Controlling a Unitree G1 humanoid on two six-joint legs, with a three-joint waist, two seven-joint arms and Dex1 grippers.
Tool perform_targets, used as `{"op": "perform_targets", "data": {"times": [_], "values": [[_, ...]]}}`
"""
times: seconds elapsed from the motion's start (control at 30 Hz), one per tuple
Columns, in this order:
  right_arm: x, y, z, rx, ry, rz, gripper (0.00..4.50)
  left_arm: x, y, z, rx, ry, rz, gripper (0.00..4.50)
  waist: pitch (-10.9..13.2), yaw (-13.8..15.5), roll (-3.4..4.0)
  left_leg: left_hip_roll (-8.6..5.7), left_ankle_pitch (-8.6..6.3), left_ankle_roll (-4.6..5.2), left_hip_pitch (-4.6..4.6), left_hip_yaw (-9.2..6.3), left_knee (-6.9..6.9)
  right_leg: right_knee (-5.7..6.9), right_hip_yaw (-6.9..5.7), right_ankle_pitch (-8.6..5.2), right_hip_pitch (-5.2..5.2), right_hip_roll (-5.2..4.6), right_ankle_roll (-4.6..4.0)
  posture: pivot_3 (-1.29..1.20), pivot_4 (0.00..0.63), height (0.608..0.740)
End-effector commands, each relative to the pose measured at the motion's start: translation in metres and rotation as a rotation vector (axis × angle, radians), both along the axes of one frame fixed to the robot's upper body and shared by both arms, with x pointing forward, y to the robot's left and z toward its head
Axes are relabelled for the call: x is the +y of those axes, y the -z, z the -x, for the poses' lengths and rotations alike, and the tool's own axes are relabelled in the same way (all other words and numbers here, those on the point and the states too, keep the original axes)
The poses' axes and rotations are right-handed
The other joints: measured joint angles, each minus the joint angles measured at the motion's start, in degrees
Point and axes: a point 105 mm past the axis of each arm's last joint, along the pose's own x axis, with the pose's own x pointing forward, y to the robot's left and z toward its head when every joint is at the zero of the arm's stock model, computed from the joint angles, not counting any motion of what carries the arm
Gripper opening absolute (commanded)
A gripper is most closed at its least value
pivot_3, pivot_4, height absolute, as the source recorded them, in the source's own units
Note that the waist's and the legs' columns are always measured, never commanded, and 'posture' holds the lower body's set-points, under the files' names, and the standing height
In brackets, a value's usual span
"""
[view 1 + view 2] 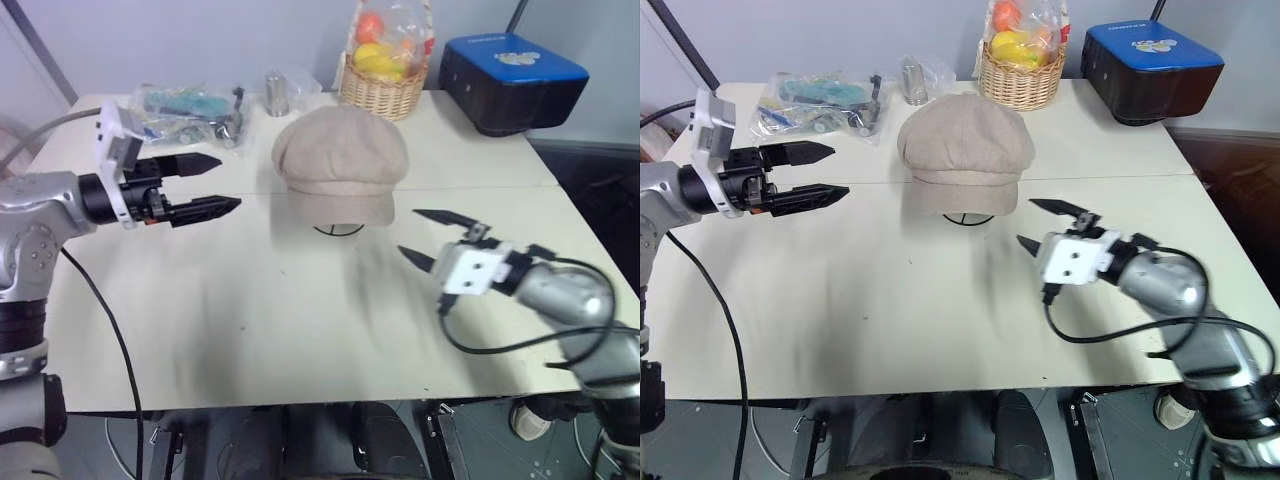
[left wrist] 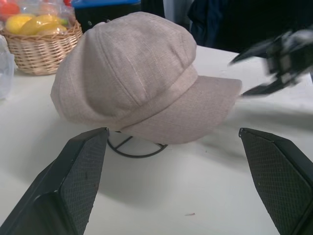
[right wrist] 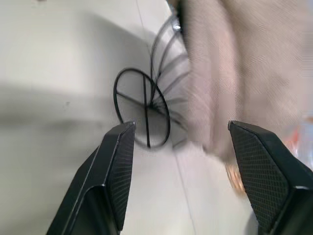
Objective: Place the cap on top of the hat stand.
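the cap (image 1: 340,163) sits on top of the hat stand (image 1: 338,229), toward the middle of the desk (image 1: 250,320) and nearer its far edge than its near one. the puffy crown covers the wire cage almost entirely; from the head views just a bit of the black ring base peeks out beneath the brim, which faces the near edge. the right wrist view shows the base ring and curved wires under the fabric, so the cap looks carried by the stand rather than lying on the desk.

neither gripper touches it. the left gripper (image 1: 213,184) hangs off the cap's left side, its two black fingers spread wide with nothing between them. the right gripper (image 1: 428,238) is beside the cap on the near right, apart from the brim, its fingers parted and empty.

judged from this, the placing itself appears done: cap on stand, both hands free of it. what may be left is small. the cap looks seated a little low toward the brim side, so a check that it rests steady seems sensible, then drawing both arms clear.

a wicker basket (image 1: 381,92) of fruit, a blue-topped box (image 1: 511,78) and a plastic bag (image 1: 185,110) lie along the far edge, well apart from the stand.
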Motion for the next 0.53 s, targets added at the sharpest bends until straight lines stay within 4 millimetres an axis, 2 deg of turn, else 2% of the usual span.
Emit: {"op": "perform_targets", "data": {"times": [0.03, 0.13, 0.17, 0.23, 0.33, 0.53], "values": [[-0.029, -0.041, 0.009, 0.106, 0.045, -0.204, 3.32, 0.002, -0.012, -0.002, -0.062, 0.005, -0.013, 4.50, 0.0, -0.1, -0.01, 0.00, 0.00, 0.00, 0.13, 0.01, -0.04, -0.03, 0.00, 0.00, 0.12, 0.00, 0.00, 0.00, 0.150, 0.740], [-0.045, -0.056, 0.013, 0.285, 0.045, -0.332, 4.34, 0.003, -0.014, -0.006, -0.073, -0.001, -0.016, 4.50, 0.0, 0.0, -0.01, 0.02, -0.01, 0.01, 0.40, 0.03, -0.13, -0.09, 0.01, -0.10, 0.34, -0.01, -0.18, 0.00, 0.150, 0.740], [-0.047, -0.055, 0.017, 0.391, 0.036, -0.359, 4.47, 0.004, -0.014, -0.007, -0.076, 0.002, -0.019, 4.50, 0.0, 0.0, 0.00, 0.02, -0.01, 0.01, 0.44, 0.03, -0.15, -0.09, 0.01, -0.11, 0.36, -0.02, -0.19, 0.00, 0.150, 0.740], [-0.044, -0.057, 0.029, 0.555, -0.024, -0.389, 4.47, 0.004, -0.015, -0.007, -0.083, 0.007, -0.023, 4.50, 0.0, 0.0, 0.00, 0.04, -0.01, 0.01, 0.45, 0.05, -0.16, -0.09, 0.02, -0.11, 0.37, -0.03, -0.20, 0.00, 0.150, 0.740], [-0.040, -0.067, 0.040, 0.696, -0.101, -0.453, 4.47, 0.005, -0.019, -0.007, -0.094, 0.012, -0.025, 4.50, 0.0, 0.0, -0.02, 0.07, -0.02, 0.02, 0.45, 0.05, -0.16, -0.09, 0.02, -0.12, 0.37, -0.04, -0.21, 0.00, 0.150, 0.740], [-0.051, -0.078, 0.022, 0.721, -0.034, -0.564, 4.47, 0.004, -0.021, -0.004, -0.110, 0.014, -0.035, 4.50, 0.0, 0.1, -0.02, 0.07, -0.02, 0.02, 0.45, 0.09, -0.16, -0.10, 0.03, -0.13, 0.35, -0.07, -0.22, 0.00, 0.150, 0.740]]}}
